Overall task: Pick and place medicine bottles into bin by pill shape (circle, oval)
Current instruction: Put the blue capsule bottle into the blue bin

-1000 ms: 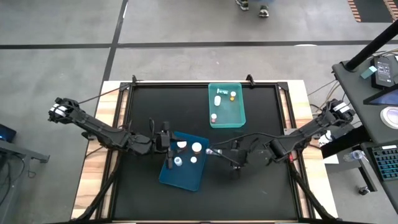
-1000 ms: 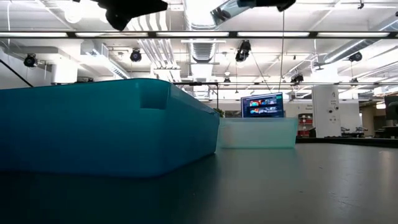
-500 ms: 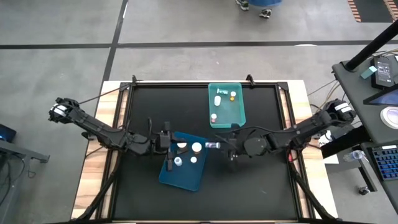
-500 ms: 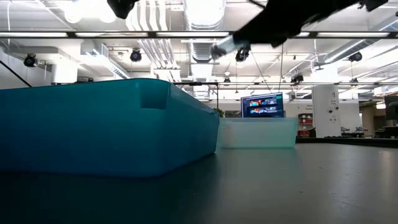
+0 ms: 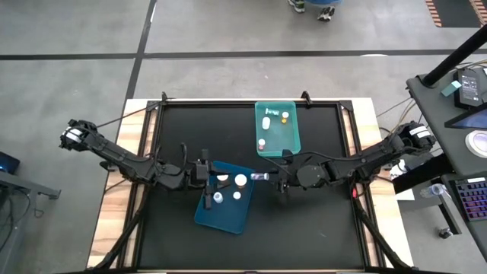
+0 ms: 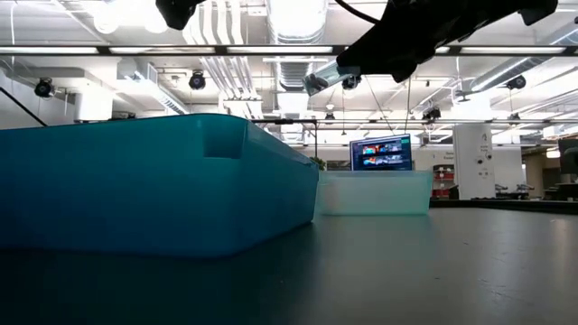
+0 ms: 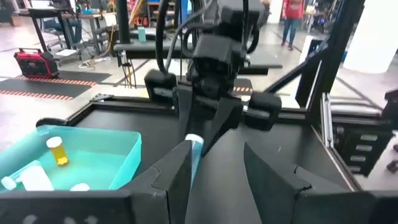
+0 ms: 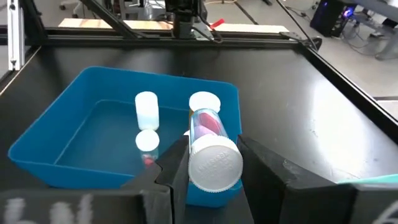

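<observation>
My right gripper point(image 5: 266, 176) is shut on a clear medicine bottle point(image 8: 207, 134) with a white cap and pink pills inside. It hangs in the air at the right edge of the blue bin point(image 5: 226, 213). Several white-capped bottles point(image 8: 146, 104) stand or lie in that bin. The pale teal bin point(image 5: 293, 144) at the far middle holds a few more, one of them amber point(image 7: 56, 151). My left gripper point(image 5: 211, 181) hovers at the blue bin's left side, open and with nothing in it. Its fingers point(image 7: 180, 171) point across at the held bottle point(image 7: 194, 149). My right gripper pinches the bottle between its two fingers, at the sides of the cap end point(image 8: 214, 163). The fingers come nearly level from the table's right and lie along the bottle. The bottle lies on its side, base toward the blue bin, lifted clear point(image 6: 321, 79) of the table.
The black mat point(image 5: 319, 228) lies bare to the right of and nearer than the blue bin. A raised frame point(image 5: 228, 105) rims the table. A desk with a keyboard point(image 5: 472, 198) stands off the right edge. A person's feet point(image 5: 312, 7) show beyond the far edge.
My right gripper has sunk with the bottle and shifted a little toward the table's far edge, rolling somewhat as it went. It stays shut on the bottle, which is now lower beside the blue bin's right edge.
</observation>
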You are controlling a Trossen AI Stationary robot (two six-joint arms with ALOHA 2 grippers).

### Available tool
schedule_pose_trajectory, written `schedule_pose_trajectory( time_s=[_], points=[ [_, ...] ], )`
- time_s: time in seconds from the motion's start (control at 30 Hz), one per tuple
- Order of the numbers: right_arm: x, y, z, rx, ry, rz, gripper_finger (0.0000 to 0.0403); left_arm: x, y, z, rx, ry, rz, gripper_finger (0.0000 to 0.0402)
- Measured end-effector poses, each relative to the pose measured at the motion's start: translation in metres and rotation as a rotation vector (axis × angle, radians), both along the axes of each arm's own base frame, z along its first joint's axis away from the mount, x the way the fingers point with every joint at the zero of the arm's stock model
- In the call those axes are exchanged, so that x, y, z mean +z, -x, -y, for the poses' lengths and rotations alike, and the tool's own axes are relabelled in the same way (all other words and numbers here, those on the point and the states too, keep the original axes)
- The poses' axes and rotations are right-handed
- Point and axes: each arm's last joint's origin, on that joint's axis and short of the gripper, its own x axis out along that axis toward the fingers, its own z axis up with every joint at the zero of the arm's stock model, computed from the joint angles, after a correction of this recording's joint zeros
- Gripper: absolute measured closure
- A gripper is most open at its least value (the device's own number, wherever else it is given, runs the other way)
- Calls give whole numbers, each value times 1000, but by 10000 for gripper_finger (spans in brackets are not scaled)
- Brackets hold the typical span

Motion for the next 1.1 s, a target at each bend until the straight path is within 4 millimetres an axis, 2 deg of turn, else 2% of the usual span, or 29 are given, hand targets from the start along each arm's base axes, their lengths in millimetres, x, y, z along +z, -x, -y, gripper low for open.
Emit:
schedule_pose_trajectory(
  time_s=[0.23,0.47,0.8,1.1],
  points=[
    [2,-1,0,-16,-50,30,290,-1,0,0,-16,-1,-7,227],
    [0,-15,-7,55,-87,55,290,0,1,0,-17,-1,-9,186],
    [13,-37,-11,30,-59,-177,291,-4,2,0,-19,-19,-52,182],
    [22,-63,-3,143,-196,-307,291,3,12,-4,-22,-22,-58,182]
  ],
)
